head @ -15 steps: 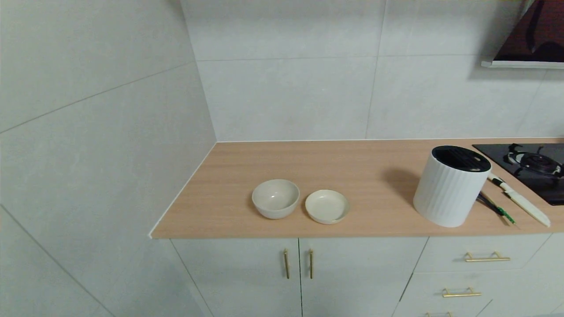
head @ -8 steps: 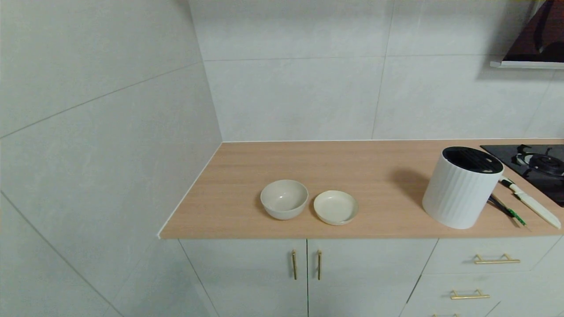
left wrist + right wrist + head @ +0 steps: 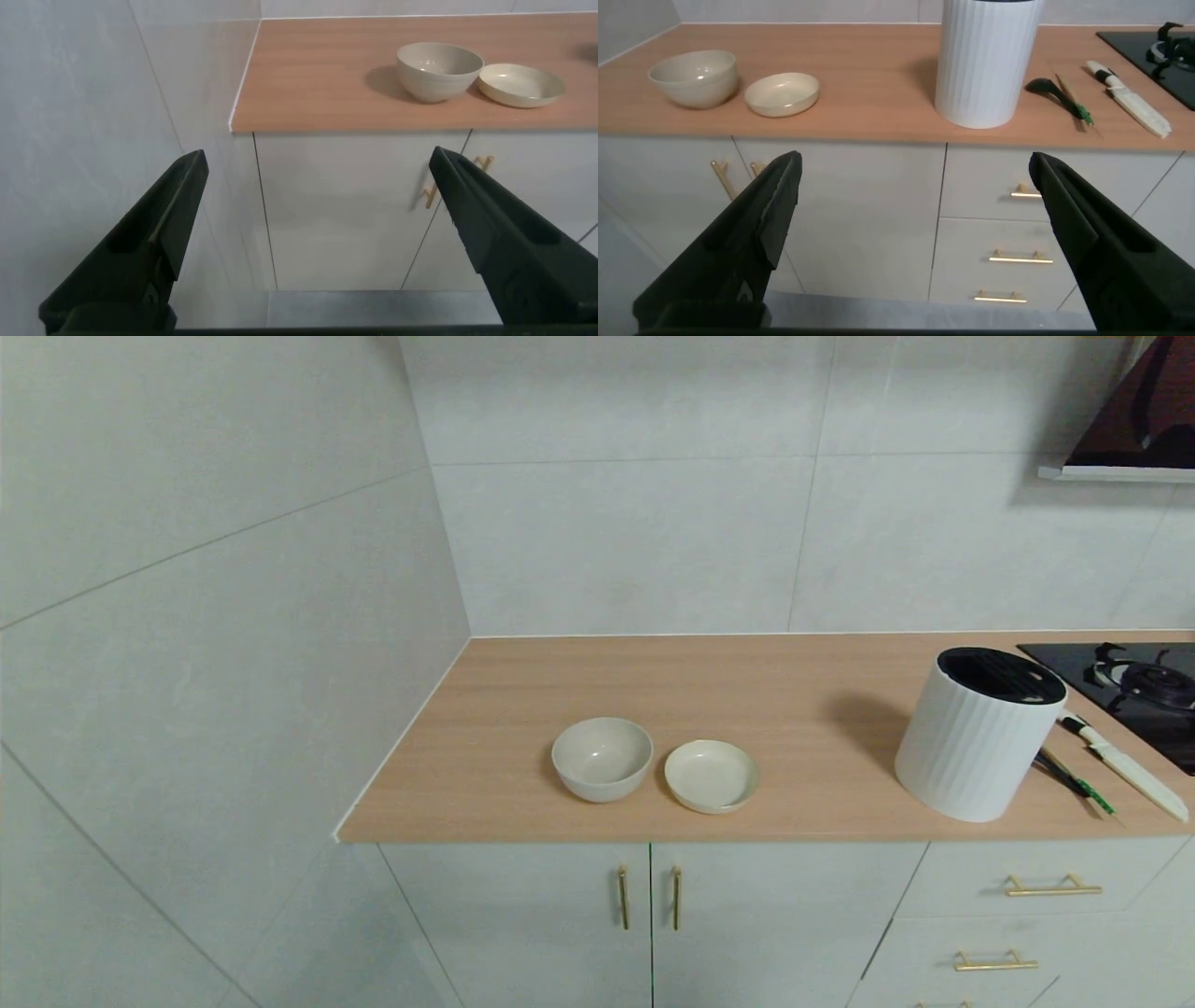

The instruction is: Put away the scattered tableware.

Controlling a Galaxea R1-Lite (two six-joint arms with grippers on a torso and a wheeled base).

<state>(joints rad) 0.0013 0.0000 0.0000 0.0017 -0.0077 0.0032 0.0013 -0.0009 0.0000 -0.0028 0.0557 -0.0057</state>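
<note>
Left gripper (image 3: 316,159): fingers spread wide with nothing between them. It hangs low before the cabinet doors (image 3: 644,915), below the counter (image 3: 747,681) edge.
Right gripper (image 3: 913,161): fingers likewise wide apart and empty, facing the drawers (image 3: 1022,233). We read both as a waiting posture, not a grasp.
Bowl (image 3: 602,758): upright near the counter's front edge, just beside the shallow dish (image 3: 711,775). We cannot tell whether their rims touch.
Holder (image 3: 976,737): white, ribbed and upright, with a dark slotted top. To us it looks like the home for the long pieces.
Knife (image 3: 1125,767): lies flat between the holder and the stove (image 3: 1134,686).
Chopsticks (image 3: 1074,782): flat beside a dark spoon (image 3: 1044,87), close against the holder's base.
Stage: nothing is lifted yet. We judge the task barely begun, with both arms needing to rise above the counter first.
</note>
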